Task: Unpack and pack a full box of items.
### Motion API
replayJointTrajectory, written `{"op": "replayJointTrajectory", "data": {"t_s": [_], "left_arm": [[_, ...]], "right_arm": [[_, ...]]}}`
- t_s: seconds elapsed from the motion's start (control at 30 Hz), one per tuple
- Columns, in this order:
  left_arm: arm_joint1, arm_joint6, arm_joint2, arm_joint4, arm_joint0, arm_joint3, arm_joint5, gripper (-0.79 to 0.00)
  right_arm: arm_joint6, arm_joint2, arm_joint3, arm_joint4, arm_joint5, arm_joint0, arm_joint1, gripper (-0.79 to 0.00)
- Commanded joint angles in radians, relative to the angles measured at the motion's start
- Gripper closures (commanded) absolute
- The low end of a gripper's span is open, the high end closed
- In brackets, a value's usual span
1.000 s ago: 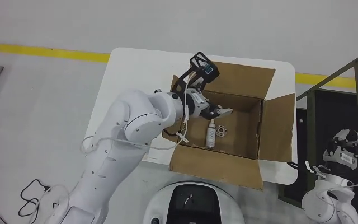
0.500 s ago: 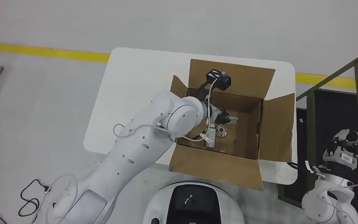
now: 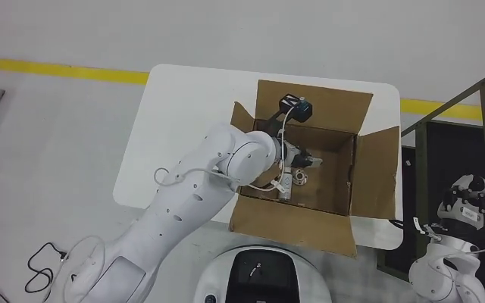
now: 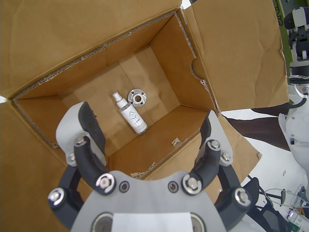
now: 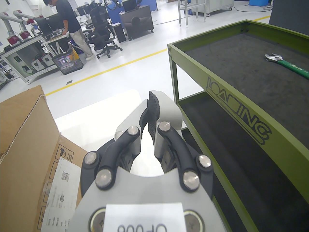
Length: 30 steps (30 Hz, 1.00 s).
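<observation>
So the left gripper (image 4: 146,119) hangs over the open cardboard box (image 4: 72,25), fingers spread wide with nothing between them. It's still tilted well off straight down, which reads to me like it's not yet lined up for a straight-down grab. The flaps are folded outward, so the arm has room to go in.

Count inside: one white spray bottle (image 4: 130,115) lying on its side and one round metal flange (image 4: 137,97) just beside its nozzle end, so two items (could be more in the near corner, the gripper body hides it).

The right gripper (image 5: 151,112) sits beside the green cart (image 5: 193,73), fingers pressed together on nothing, probably parked out of the way. There's one wrench (image 5: 284,63) on the cart.
</observation>
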Motion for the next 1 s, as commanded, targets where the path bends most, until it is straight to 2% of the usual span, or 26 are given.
{"op": "replayJointTrajectory", "data": {"t_s": [0.0,0.23,0.57,0.83,0.9,0.97], "left_arm": [[-0.004,0.021,0.011,-0.003,0.002,0.001,-0.007,-0.785],[-0.049,0.000,0.123,-0.017,-0.064,0.117,0.076,-0.785],[-0.153,-0.041,0.284,-0.107,-0.155,0.384,0.229,-0.785],[-0.227,0.007,0.358,-0.110,-0.195,0.568,0.260,-0.785],[-0.241,0.026,0.364,-0.118,-0.197,0.589,0.247,-0.785],[-0.241,0.026,0.364,-0.118,-0.197,0.589,0.247,-0.785]], "right_arm": [[0.000,0.000,0.000,0.000,0.000,0.000,0.000,0.000],[0.000,0.000,0.000,0.000,0.000,0.000,0.000,0.000],[0.000,0.000,0.000,0.000,0.000,0.000,0.000,0.000],[0.000,0.000,0.000,0.000,0.000,0.000,0.000,0.000],[0.000,0.000,0.000,0.000,0.000,0.000,0.000,0.000],[0.000,0.000,0.000,0.000,0.000,0.000,0.000,0.000]]}}
